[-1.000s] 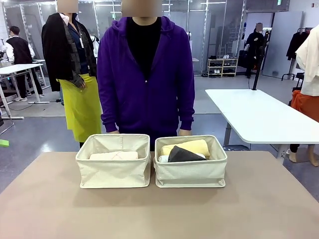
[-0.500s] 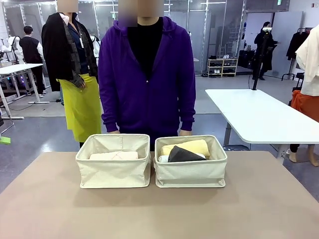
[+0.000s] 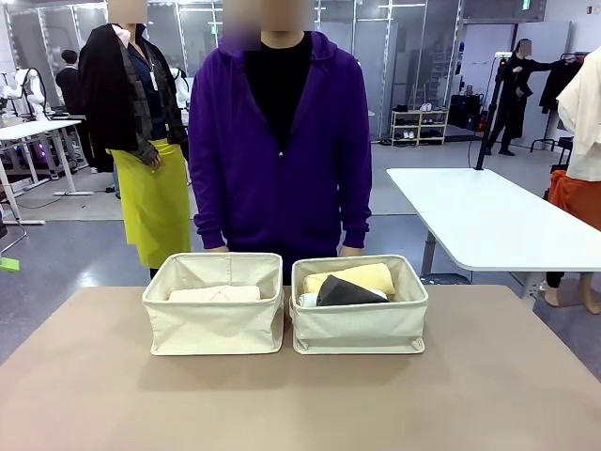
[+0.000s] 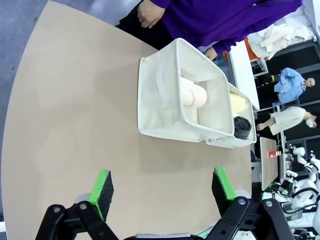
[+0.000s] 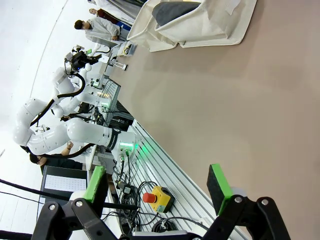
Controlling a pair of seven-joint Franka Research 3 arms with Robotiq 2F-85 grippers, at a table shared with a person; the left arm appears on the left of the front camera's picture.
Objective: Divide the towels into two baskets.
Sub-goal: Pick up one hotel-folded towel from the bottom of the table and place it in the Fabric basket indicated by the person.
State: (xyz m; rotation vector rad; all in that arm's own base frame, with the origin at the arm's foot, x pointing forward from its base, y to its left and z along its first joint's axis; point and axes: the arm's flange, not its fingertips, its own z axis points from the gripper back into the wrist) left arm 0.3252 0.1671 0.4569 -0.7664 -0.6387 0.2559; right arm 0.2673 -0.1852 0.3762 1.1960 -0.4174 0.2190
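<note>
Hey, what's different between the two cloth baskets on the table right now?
The left basket holds one pale pink towel; the right basket holds three: a yellow towel, a dark grey towel and a white towel. The left basket's load lies low and flat; the right basket's load is piled, grey on top. Both are alike cream fabric bins, upright, side by side before the person.

A person in a purple hoodie (image 3: 278, 141) stands beyond the tan table (image 3: 300, 395).
</note>
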